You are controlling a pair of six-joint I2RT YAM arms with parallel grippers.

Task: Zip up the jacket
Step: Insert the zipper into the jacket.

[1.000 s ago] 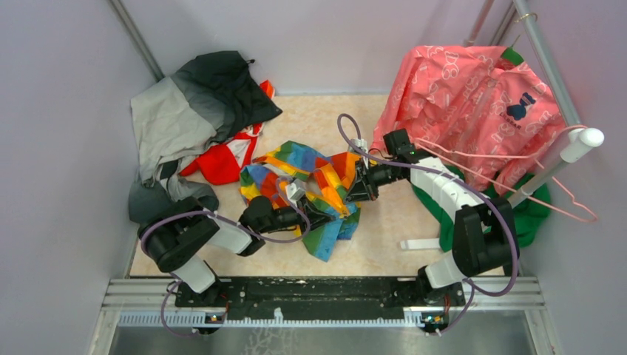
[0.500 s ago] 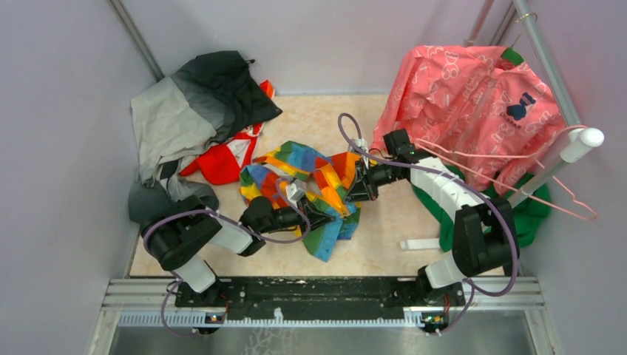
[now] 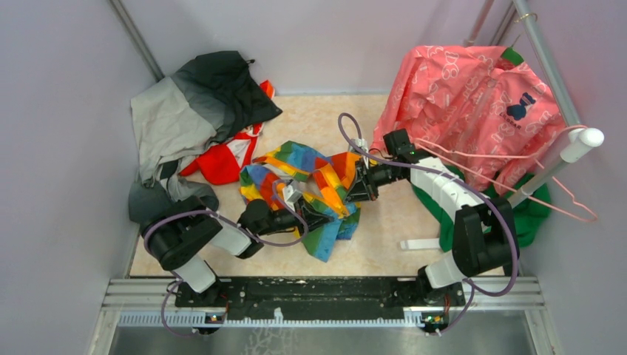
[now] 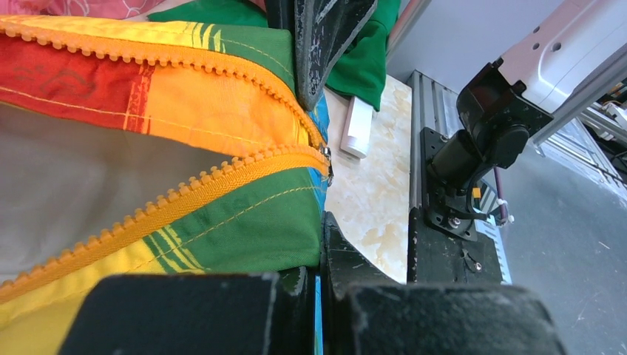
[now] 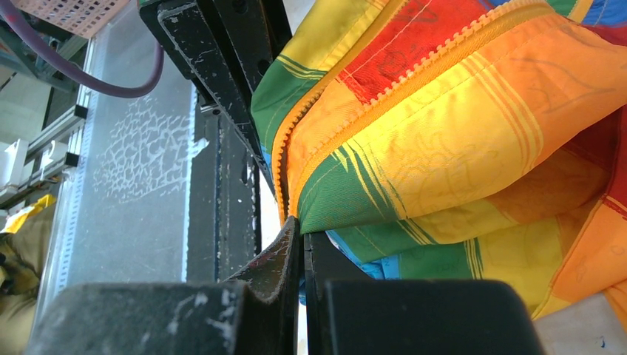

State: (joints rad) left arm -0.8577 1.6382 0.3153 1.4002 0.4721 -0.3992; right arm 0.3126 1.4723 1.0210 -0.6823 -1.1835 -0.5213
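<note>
Arms converge on the jacket (image 3: pixel 304 171), which lies crumpled at the middle of the table (image 3: pixel 384 240), between a grey-and-black jacket (image 3: pixel 188 103) heaped at the far left and a pink garment (image 3: pixel 473 100) hanging at the far right. The left arm lies low and folded, its elbow pushed out to the left and its forearm running right along the table, so that the left tool (image 3: pixel 319 216) meets the jacket's near edge. The right arm rises from its base, bends at a high elbow and reaches back to the left, with the right tool (image 3: pixel 360 191) tipped down onto the jacket's right edge, near the left one. From above the fingers are too small to judge. The left wrist view shows its own fingers clenched on green fabric just below the slider (image 4: pixel 326 154), where the two toothed halves of the orange zipper (image 4: pixel 222 181) meet; they spread apart from there over the pale lining (image 4: pixel 89 192), so the front is open. The right wrist view shows that tool pinched on a green corner of the hem (image 5: pixel 325 196), beside the orange teeth
</note>
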